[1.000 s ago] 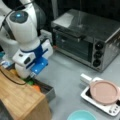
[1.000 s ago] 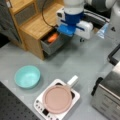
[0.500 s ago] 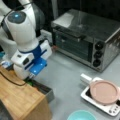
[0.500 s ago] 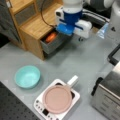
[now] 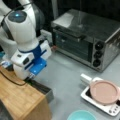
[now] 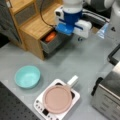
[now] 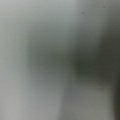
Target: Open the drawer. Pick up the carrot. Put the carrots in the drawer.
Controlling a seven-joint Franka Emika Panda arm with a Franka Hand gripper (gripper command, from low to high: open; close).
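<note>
Taking the wooden cabinet as the landmark and reading a front view from left to right: a teal bowl sits on the grey table below the cabinet, well apart from it. The drawer stands pulled out of the cabinet's right-hand face, so step 1 looks done. Inside it lies an orange shape, most likely the carrot, resting near the drawer's back end, close under the cabinet top. The gripper hangs just right of that, over the open drawer, its blue and white body hiding the fingertips — I cannot tell whether the fingers are spread or pressed together, nor whether anything is between them. Further right, well clear of the cabinet, are a white hotplate with a pink pan and the corner of a toaster oven.

In a front view the drawer shows as a dark tray jutting from the cabinet, with the gripper right at its inner edge. The wrist view is a grey blur and settles nothing.

Judging from this, the placing seems at or near its end. Doing it well means keeping the wrist clear of the cabinet top and drawer walls — the fit there looks tight.
</note>
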